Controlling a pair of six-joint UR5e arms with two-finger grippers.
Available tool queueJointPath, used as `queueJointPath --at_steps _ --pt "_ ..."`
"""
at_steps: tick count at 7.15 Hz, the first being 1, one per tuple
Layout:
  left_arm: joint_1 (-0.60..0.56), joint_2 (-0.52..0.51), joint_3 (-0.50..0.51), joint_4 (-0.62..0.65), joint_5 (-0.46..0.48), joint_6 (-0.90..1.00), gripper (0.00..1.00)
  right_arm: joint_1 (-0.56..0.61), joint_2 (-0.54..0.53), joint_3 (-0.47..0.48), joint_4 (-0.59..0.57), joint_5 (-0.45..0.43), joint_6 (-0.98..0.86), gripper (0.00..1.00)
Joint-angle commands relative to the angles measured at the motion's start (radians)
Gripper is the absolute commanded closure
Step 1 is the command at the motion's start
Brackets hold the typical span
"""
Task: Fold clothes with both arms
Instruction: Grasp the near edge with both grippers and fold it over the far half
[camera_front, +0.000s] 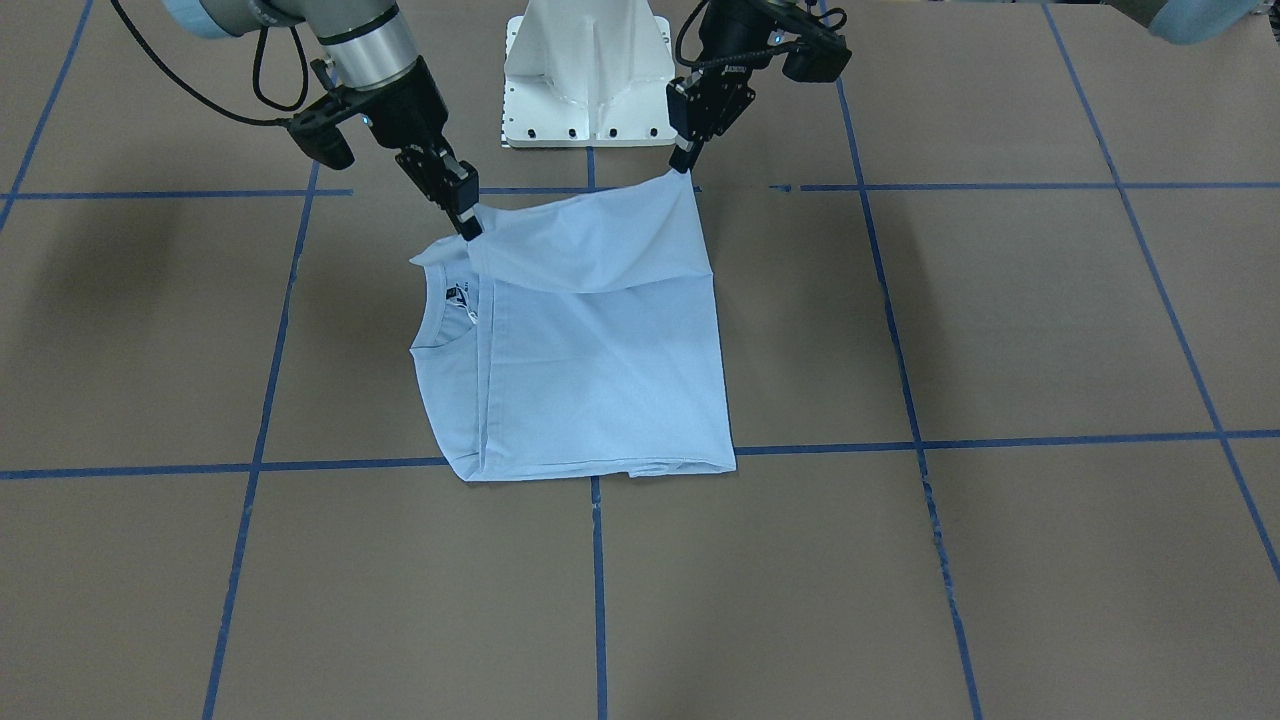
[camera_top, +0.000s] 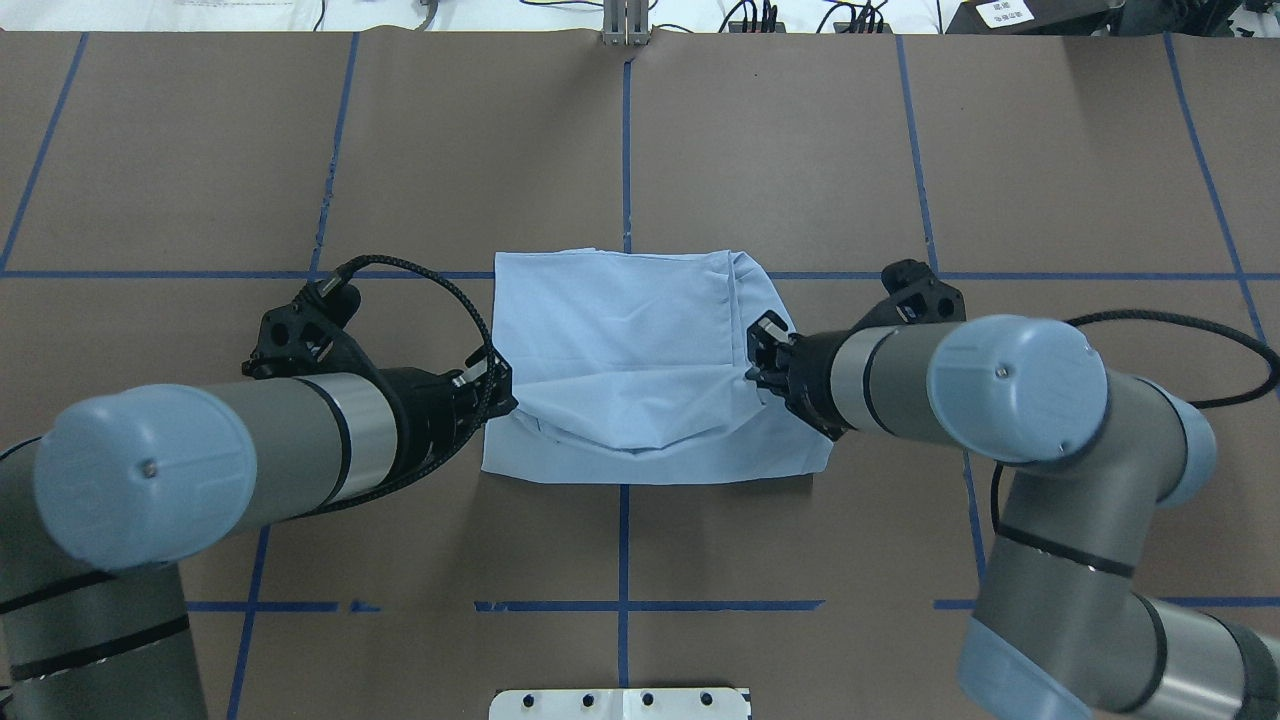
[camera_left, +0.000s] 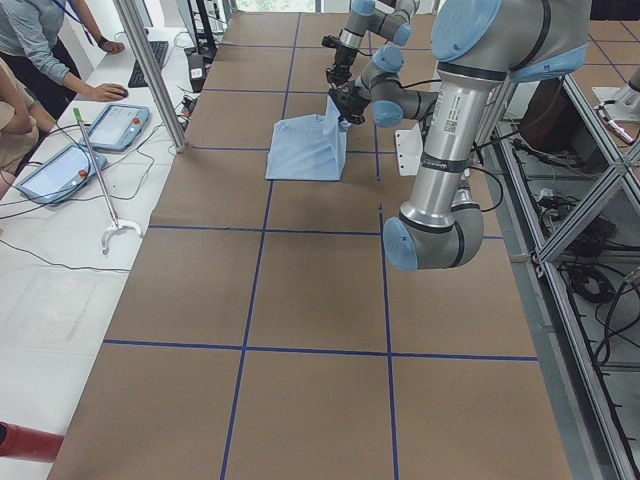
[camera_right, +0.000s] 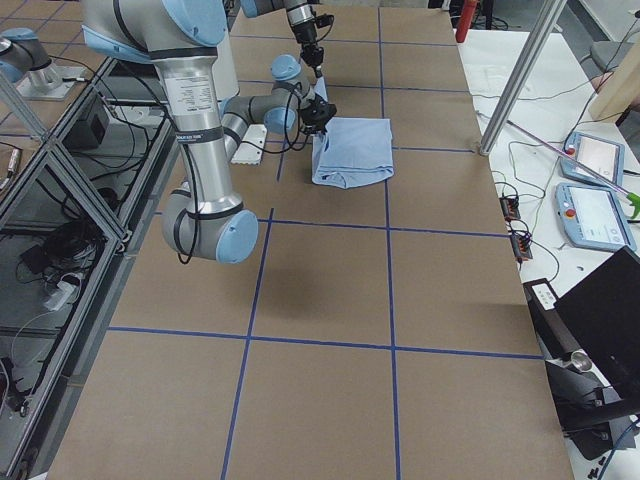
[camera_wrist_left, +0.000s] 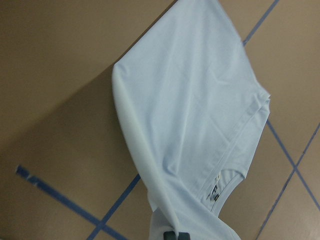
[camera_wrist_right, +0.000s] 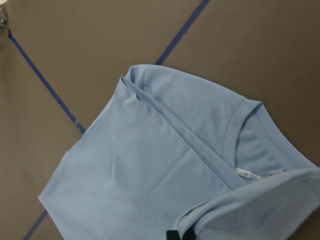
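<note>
The light blue T-shirt (camera_front: 600, 370) lies folded on the brown table, its collar (camera_front: 437, 318) toward the robot's right. The edge nearest the robot is lifted off the table at two corners. My left gripper (camera_front: 684, 165) is shut on the corner away from the collar, and in the overhead view it sits at the shirt's left side (camera_top: 505, 397). My right gripper (camera_front: 468, 226) is shut on the corner near the collar. In the right wrist view the cloth (camera_wrist_right: 150, 165) folds over beside the collar. The chest print is hidden.
The white pedestal base (camera_front: 585, 80) stands just behind the shirt. Blue tape lines (camera_front: 595, 560) grid the brown table. In the exterior left view a side table holds teach pendants (camera_left: 115, 125), with people beside them (camera_left: 40, 40).
</note>
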Motion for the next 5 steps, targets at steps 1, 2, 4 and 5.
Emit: queueJointPath --at_steps 1,2,4,5 --pt "-0.090 -0.040 0.150 -0.068 -0.003 0.087 1.00 0.072 0.068 -0.111 0.003 0.028 -0.029 1.00" --pt "-0.119 -0.048 0.227 -0.155 -0.003 0.118 1.00 0.078 0.097 -0.165 0.005 0.029 -0.035 1.00" --pt "-0.169 -0.115 0.364 -0.212 -0.004 0.167 1.00 0.094 0.150 -0.264 0.006 0.033 -0.061 1.00" --pt "-0.177 -0.126 0.412 -0.238 -0.004 0.184 1.00 0.120 0.191 -0.329 0.006 0.069 -0.084 1.00"
